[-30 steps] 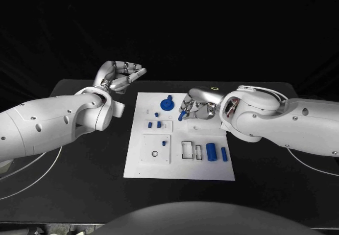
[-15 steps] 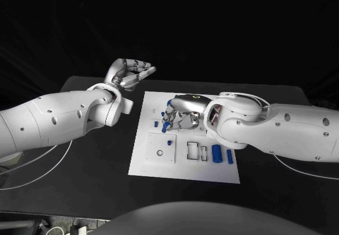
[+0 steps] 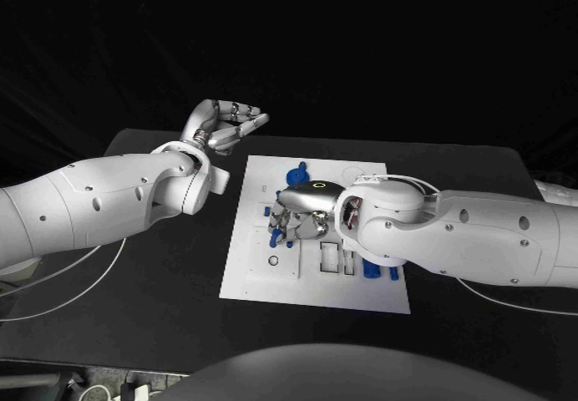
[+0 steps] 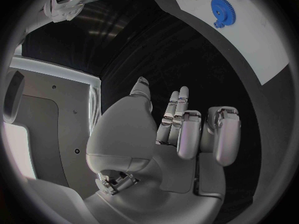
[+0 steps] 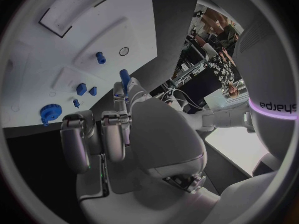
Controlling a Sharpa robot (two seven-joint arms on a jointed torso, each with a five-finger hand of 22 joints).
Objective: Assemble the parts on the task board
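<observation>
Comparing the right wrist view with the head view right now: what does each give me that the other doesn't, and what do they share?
Right wrist view alone: both small blue blocks near the gear, one of them hidden from the head view by the right hand. Head view alone: the left hand, raised beyond the board's far left corner with fingers curled and nothing in them, and the blue cylinders beside the right forearm. Both: the white board, the blue gear and the right hand over the board, the blue peg pinched at its fingertips.

My right hand (image 3: 299, 219) and forearm lie across the middle of the task board (image 3: 259, 284), blocking its centre. My left hand (image 3: 225, 123) hangs off its far-left corner. The board's near edge is open; the blue gear (image 3: 295, 176) occupies the far edge.
</observation>
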